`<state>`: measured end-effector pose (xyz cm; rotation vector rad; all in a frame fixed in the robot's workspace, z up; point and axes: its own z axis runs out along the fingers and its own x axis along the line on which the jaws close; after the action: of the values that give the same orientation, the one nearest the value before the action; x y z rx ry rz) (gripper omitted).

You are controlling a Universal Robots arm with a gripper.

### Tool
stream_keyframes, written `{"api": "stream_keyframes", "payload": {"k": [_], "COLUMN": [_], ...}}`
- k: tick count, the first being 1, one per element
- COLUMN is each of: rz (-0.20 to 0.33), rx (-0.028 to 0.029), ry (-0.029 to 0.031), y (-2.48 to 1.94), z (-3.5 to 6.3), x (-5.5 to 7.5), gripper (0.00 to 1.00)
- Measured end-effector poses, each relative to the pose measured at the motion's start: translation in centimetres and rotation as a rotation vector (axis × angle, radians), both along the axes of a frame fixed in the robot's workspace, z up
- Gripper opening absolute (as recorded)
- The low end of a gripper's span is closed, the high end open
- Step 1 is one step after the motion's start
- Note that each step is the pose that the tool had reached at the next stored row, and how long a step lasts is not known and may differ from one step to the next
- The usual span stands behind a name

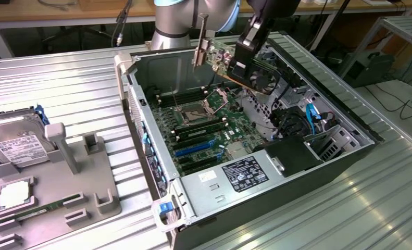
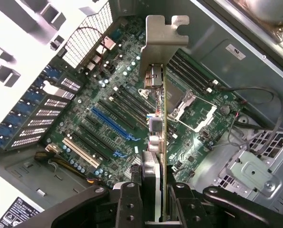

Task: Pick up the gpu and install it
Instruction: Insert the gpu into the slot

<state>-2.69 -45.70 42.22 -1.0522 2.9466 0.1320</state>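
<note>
Hanging over the open case (image 1: pixel 334 99), the gpu (image 1: pixel 223 58) sits edge-on in the claw (image 1: pixel 249 54). The jaws are closed partway on the card's thin body, and from the wrist we see the fingers (image 2: pixel 127 204) pressing either face. The silvery bracket (image 2: pixel 163 42) is at the end away from the claw. In the exterior view the card is tilted rather than level and well clear of the board (image 1: pixel 206 133), above its far half. Beneath it in the wrist view lie the blue slot (image 2: pixel 114 124), the socket (image 2: pixel 193 107) and loose cables (image 2: pixel 255 95).

We judge the risks plain. A tilted card could meet a slot at an angle and jam or scrape its contacts. The bracket could catch on the case wall. A grip so far from the bracket could let the card swivel under any push.

The drive (image 1: pixel 18 148) rests on the rack (image 1: pixel 87 190) at the exterior view's left, well apart.
</note>
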Motion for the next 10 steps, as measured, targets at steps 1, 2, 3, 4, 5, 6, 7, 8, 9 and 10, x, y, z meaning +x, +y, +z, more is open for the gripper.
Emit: {"api": "stream_keyframes", "payload": {"k": [1,2,3,4,5,6,7,8,9,10], "rz": [0.007,0.015,0.022,0.032,0.043,0.056,0.064,0.073,0.088,0.098], "rx": [0.0011,0.0024,0.0033,0.0048,0.0064,0.0084,0.0095,0.0107,0.0129,0.0144], "ry": [0.0,0.0,0.0,0.0,0.0,0.0,0.0,0.0,0.0001,0.0], "y": [0.0,0.0,0.0,0.0,0.0,0.0,0.0,-0.01,-0.01,-0.01], "z": [0.0,0.0,0.0,0.0,0.0,0.0,0.0,0.0,0.0,0.0], "x": [0.0,0.0,0.0,0.0,0.0,0.0,0.0,0.0,0.0,0.0], "gripper": [0.28,0.28,0.28,0.28,0.28,0.28,0.28,0.28,0.28,0.28]}}
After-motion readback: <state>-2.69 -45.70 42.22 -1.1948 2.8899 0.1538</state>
